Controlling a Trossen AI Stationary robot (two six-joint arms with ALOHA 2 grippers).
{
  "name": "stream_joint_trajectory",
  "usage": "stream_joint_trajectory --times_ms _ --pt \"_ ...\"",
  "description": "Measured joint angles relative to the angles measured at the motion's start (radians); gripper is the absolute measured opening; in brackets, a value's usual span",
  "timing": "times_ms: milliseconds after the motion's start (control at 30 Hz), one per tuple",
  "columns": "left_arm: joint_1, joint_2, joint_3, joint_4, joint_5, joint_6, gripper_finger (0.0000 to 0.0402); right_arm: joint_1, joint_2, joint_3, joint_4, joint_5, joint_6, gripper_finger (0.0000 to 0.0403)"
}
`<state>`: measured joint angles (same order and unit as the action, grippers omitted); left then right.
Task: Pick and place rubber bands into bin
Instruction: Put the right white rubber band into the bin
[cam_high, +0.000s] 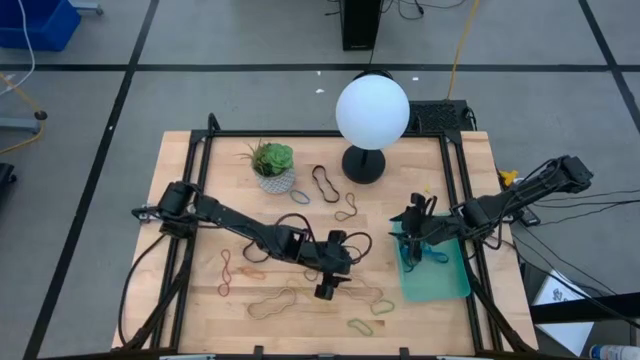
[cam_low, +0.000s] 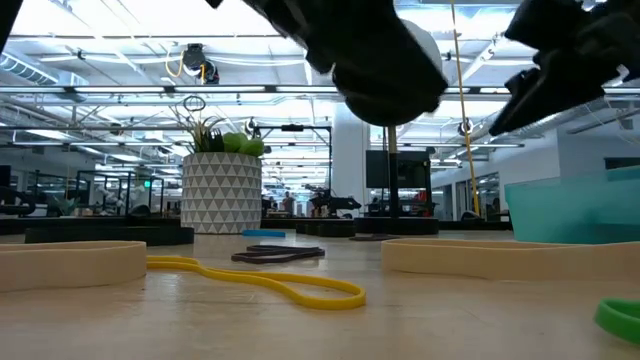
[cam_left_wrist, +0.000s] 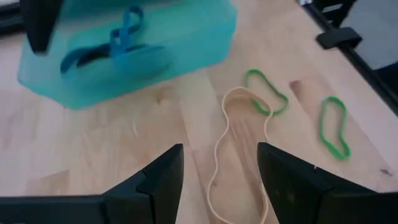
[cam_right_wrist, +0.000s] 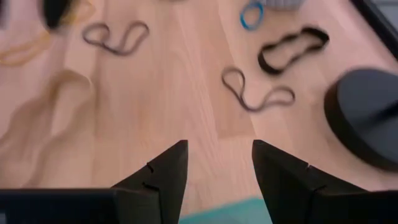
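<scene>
A wooden table (cam_high: 200, 310) stands on a grey floor, framed by black rails. The rubber bands (cam_high: 275, 302) lie scattered over its near half: a long tan loop (cam_left_wrist: 239, 162) sits directly ahead of and below the left gripper (cam_high: 324, 291), whose fingers (cam_left_wrist: 163, 177) stand apart with nothing between them. Just beyond that loop lie two green bands (cam_left_wrist: 266, 98), one overlapping the tan loop's far end, the other (cam_left_wrist: 334, 126) a little apart. Red and tan bands (cam_high: 228, 272) lie beside the left arm, near the table's left side.

The bin (cam_high: 436, 276), a translucent teal tray, rests at the table's right edge and already holds blue bands (cam_left_wrist: 127, 31). The right gripper (cam_high: 413, 238) hovers over the bin's far corner, its fingers (cam_right_wrist: 166, 171) spread and empty. Ahead of it on the bare wood lie a grey band (cam_right_wrist: 255, 93), a black band (cam_right_wrist: 292, 46) and a blue band (cam_right_wrist: 252, 14).

Farther back stand a white patterned plant pot (cam_high: 275, 180) with a succulent and a lamp with a white globe (cam_high: 372, 110) on a black base (cam_high: 363, 165).
</scene>
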<state>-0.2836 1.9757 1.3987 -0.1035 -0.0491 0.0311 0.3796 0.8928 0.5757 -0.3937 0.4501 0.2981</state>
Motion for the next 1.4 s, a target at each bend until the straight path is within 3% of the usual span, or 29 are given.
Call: stream_joint_trajectory --times_ms 233,800,1300,1400 --pt "0.017 0.077 0.0 -0.006 0.019 -0.053 0.0212 0.0 0.0 0.0 0.09 -0.001 -0.056 0.0177" --pt "0.032 0.172 -0.001 0.007 0.055 -0.124 0.0211 0.0 0.0 0.0 0.088 -0.001 -0.056 0.0175" --pt "0.049 0.195 0.0 -0.003 0.072 -0.14 0.021 0.0 0.0 0.001 0.074 -0.001 -0.056 0.0169" --pt "0.048 0.195 0.0 -0.004 0.07 -0.14 0.0192 0.0 0.0 0.001 0.075 -0.002 -0.056 0.0169"
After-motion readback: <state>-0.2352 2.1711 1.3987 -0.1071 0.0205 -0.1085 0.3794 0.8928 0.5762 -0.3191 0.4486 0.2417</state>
